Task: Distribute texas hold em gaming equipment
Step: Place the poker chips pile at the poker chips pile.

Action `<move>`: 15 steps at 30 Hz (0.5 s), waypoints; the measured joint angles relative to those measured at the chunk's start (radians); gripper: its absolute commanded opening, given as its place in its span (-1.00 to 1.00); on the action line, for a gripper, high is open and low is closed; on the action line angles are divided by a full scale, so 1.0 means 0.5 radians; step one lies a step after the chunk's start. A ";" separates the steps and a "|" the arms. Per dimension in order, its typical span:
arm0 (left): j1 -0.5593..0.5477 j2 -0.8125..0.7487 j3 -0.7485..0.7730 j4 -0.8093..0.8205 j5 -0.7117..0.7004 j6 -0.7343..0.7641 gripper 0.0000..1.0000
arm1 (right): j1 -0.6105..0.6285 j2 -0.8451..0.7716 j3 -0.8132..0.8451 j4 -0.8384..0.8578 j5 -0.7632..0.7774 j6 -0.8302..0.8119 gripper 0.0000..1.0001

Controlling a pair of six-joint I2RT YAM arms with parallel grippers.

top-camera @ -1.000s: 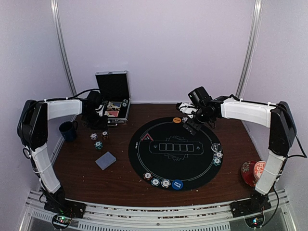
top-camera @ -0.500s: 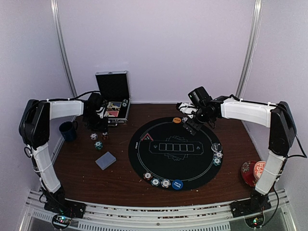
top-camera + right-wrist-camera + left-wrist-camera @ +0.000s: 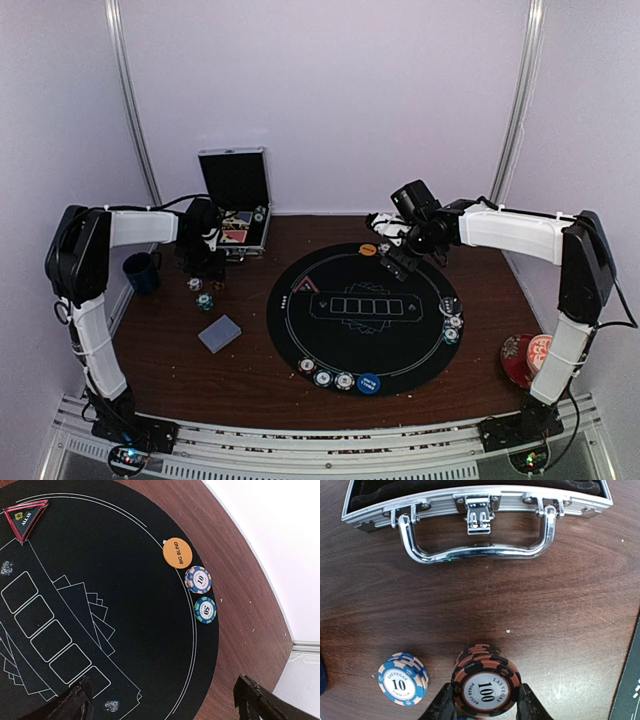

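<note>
Pinching a brown 100-chip stack (image 3: 486, 680): left fingers (image 3: 442, 707), far left of the surface (image 3: 570, 605), near side of the metal case (image 3: 475, 502), blue 10-chip stack (image 3: 401, 679) beside | right fingers (image 3: 75, 705): spread above the black mat's (image 3: 135, 605) far edge

The case (image 3: 475, 500) runs off the top edge; the left fingers (image 3: 442, 705) are cropped below.

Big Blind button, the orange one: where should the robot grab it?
By its round edge, coming straight down from above. The button lies flat on the mat, so only the rim offers a grip. It should probably pinch across the sides clear of the 10 chip close beside it.
</note>
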 measured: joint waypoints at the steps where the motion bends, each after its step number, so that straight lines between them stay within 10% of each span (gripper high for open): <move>1: 0.000 0.002 0.000 -0.001 -0.001 0.000 -0.20 | 0.000 0.000 0.000 0.000 0.000 0.000 1.00; 15: 0.000 0.002 0.000 0.000 -0.008 0.002 0.13 | 0.000 0.000 -0.001 0.000 0.000 0.001 1.00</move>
